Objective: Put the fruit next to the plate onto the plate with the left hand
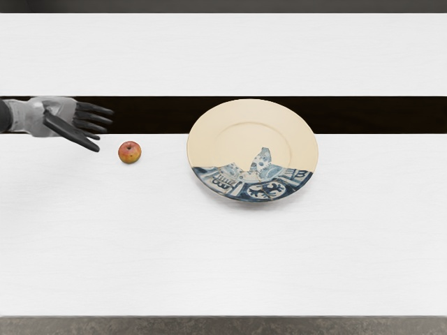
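Left of the cream, blue-patterned plate [237, 125], a small round red-and-yellow apple [129, 152], left hand [70, 118] nearby, fingers [94, 119] outstretched, empty.

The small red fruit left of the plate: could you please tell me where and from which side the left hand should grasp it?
Probably around its round middle, coming down from above and from its left. The fruit sits alone on the table, apart from the plate, and the open left hand hovers just up-left of it, free to close on opposite sides.
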Controlling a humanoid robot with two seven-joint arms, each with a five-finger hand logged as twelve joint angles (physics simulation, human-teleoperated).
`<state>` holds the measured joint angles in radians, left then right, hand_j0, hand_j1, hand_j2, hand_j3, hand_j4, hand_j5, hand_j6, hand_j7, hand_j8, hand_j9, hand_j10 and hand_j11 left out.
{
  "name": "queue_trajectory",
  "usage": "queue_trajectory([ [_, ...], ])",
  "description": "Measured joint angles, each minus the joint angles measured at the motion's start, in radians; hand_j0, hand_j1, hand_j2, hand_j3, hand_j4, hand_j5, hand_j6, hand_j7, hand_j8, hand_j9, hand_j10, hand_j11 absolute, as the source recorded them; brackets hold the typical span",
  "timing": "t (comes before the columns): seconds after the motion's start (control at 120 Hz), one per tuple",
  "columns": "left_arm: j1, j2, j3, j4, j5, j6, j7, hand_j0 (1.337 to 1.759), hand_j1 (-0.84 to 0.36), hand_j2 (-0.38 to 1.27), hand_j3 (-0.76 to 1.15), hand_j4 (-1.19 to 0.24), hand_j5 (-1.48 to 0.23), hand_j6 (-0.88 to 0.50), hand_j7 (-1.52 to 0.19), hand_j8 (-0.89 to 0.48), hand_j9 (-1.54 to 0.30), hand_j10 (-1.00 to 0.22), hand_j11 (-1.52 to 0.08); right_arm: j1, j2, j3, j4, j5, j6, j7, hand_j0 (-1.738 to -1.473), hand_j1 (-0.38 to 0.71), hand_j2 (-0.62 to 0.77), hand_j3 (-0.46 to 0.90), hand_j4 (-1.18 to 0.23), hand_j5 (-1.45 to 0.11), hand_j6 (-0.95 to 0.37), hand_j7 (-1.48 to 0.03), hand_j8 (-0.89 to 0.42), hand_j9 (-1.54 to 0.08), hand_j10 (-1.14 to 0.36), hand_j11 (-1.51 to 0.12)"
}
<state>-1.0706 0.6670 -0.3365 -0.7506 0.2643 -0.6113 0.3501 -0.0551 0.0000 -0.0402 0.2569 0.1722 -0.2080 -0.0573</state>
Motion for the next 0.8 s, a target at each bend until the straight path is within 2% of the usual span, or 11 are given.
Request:
queue_trajectory([
  [0.258,-0.009,0.074,-0.001,0.002,0.009,0.0,0.002,1.658,0.06,0.05,0.0,-0.25,-0.32,-0.25,-0.32,-0.25,-0.32,-0.24,-0.32,-0.018,0.0,0.001,-0.012,-0.004,-0.001,0.003,-1.658,-0.31,-0.01,0.0,-0.04,-0.05,-0.04,-0.05,-0.04,-0.05,-0.04,-0.05],
  [0.467,0.003,0.095,-0.075,-0.017,0.158,0.0,0.0,1.658,0.05,0.05,0.0,-0.25,-0.32,-0.25,-0.32,-0.25,-0.32,-0.25,-0.32,-0.013,0.0,0.002,-0.013,-0.005,-0.001,0.005,-1.658,-0.31,-0.01,0.0,-0.04,-0.05,-0.04,-0.05,-0.04,-0.05,-0.04,-0.05],
  [0.5,0.008,0.131,-0.085,-0.056,0.201,0.0,-0.001,1.658,0.05,0.05,0.0,-0.25,-0.32,-0.25,-0.32,-0.25,-0.32,-0.25,-0.32,-0.012,0.0,0.002,-0.013,-0.005,-0.001,0.005,-1.658,-0.31,-0.01,0.0,-0.04,-0.05,-0.04,-0.05,-0.04,-0.05,-0.04,-0.05],
  [0.55,0.031,0.186,-0.095,-0.156,0.268,0.0,-0.001,1.658,0.05,0.05,0.0,-0.25,-0.32,-0.25,-0.32,-0.25,-0.32,-0.25,-0.32,-0.012,0.0,0.002,-0.013,-0.005,-0.001,0.005,-1.658,-0.31,-0.01,0.0,-0.04,-0.05,-0.04,-0.05,-0.04,-0.05,-0.04,-0.05],
  [0.65,0.073,0.191,-0.102,-0.356,0.424,0.087,0.005,1.658,0.05,0.05,0.0,-0.25,-0.33,-0.25,-0.33,-0.25,-0.33,-0.25,-0.33,-0.009,0.0,0.002,-0.013,-0.005,-0.001,0.005,-1.658,-0.31,-0.01,0.0,-0.04,-0.05,-0.04,-0.05,-0.04,-0.05,-0.04,-0.05],
  [0.733,0.092,0.189,-0.101,-0.463,0.498,0.246,0.034,1.658,0.05,0.05,0.0,-0.25,-0.33,-0.25,-0.33,-0.25,-0.33,-0.25,-0.33,-0.007,0.0,0.002,-0.013,-0.005,-0.001,0.005,-1.658,-0.31,-0.01,0.0,-0.04,-0.05,-0.04,-0.05,-0.04,-0.05,-0.04,-0.05],
  [0.8,0.1,0.154,-0.096,-0.521,0.549,0.378,0.083,1.658,0.05,0.05,0.0,-0.26,-0.33,-0.26,-0.33,-0.26,-0.33,-0.26,-0.33,-0.006,0.0,0.002,-0.013,-0.005,0.0,0.005,-1.658,-0.31,-0.01,0.0,-0.04,-0.05,-0.04,-0.05,-0.04,-0.05,-0.04,-0.05],
])
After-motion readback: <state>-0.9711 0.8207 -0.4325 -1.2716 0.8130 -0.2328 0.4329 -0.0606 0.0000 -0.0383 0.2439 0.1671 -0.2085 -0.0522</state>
